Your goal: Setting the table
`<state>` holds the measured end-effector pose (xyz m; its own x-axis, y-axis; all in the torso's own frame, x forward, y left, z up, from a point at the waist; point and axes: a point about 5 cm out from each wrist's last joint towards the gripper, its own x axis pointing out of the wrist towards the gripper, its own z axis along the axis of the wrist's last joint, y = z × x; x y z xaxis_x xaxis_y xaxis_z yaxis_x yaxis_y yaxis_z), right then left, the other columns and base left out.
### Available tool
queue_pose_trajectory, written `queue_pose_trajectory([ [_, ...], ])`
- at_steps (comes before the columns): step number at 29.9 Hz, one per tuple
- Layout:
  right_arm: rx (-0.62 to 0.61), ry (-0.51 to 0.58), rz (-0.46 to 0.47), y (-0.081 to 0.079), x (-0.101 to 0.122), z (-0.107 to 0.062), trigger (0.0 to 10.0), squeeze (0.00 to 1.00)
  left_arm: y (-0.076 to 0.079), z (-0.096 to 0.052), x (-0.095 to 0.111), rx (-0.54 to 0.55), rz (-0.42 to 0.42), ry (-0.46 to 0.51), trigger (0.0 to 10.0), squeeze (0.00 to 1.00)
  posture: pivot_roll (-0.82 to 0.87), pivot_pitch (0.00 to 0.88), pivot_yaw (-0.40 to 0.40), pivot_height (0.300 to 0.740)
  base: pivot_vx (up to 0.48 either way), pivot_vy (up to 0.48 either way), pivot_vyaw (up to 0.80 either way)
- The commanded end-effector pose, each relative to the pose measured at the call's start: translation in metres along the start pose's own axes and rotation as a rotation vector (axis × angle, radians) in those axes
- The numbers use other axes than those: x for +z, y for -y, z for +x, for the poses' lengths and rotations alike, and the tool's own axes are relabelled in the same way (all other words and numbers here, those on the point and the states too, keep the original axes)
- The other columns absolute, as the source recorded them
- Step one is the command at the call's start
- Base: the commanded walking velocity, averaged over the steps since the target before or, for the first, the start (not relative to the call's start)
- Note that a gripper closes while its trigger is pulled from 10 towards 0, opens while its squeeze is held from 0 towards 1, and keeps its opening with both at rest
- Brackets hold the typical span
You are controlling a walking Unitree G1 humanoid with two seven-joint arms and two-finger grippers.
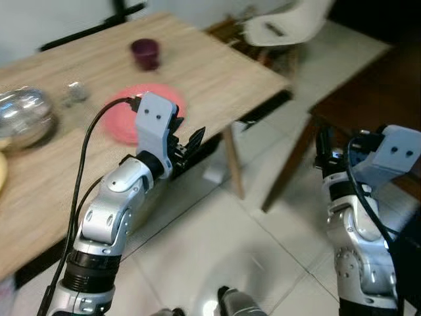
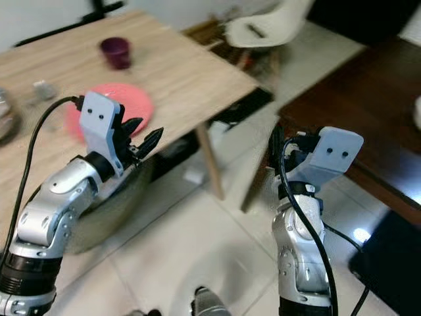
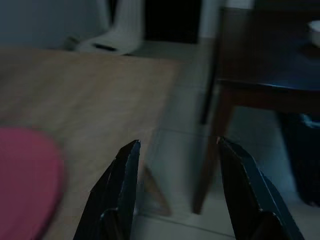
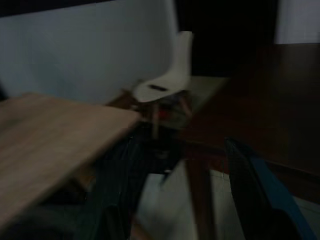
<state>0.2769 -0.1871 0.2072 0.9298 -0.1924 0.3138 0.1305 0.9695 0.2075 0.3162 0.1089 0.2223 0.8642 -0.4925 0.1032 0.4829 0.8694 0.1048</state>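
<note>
The left gripper (image 1: 187, 146) is hovering wide open at the light wooden bench (image 1: 217, 79) edge, the flat round pink plate (image 1: 125, 115) lying just beyond it; the right gripper (image 2: 279, 146), probably open, is hanging farther off.

- Pale wood-grain rectangular counter (image 1: 217, 79), light tan with fine streaks.
- Flat round pink-red plate (image 2: 135, 99).
- Small dark purple plastic cup (image 1: 145, 52).
- Shiny silver metal bowl (image 1: 23, 115).
- White moulded plastic chair (image 1: 289, 23).
- Dark brown polished wooden table (image 2: 368, 118).
- Glossy off-white tiled floor (image 1: 217, 243).
- Black-fingered left end effector (image 3: 175, 195) on a silver arm, grey-blue wrist housing.
</note>
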Motion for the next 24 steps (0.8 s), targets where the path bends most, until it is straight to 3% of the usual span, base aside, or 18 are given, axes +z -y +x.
queue_pose_trajectory([
  [1,-0.006,-0.014,-0.001,0.002,-0.002,0.000,10.0,0.00,0.000,0.000,-0.002,0.007,-0.021,-0.002,10.0,0.00,-0.21,0.109,0.098,0.740,0.000,0.000,-0.80],
  [12,-0.010,0.004,-0.015,0.004,0.003,0.002,10.0,0.00,-0.002,0.002,0.005,0.047,-0.114,0.046,10.0,0.00,-0.21,0.108,0.099,0.740,0.000,0.000,-0.80],
  [24,0.006,0.009,-0.024,0.003,0.003,0.003,10.0,0.00,0.005,-0.001,-0.006,0.004,-0.100,0.021,10.0,0.00,-0.22,0.098,0.094,0.740,0.000,0.000,-0.80],
])
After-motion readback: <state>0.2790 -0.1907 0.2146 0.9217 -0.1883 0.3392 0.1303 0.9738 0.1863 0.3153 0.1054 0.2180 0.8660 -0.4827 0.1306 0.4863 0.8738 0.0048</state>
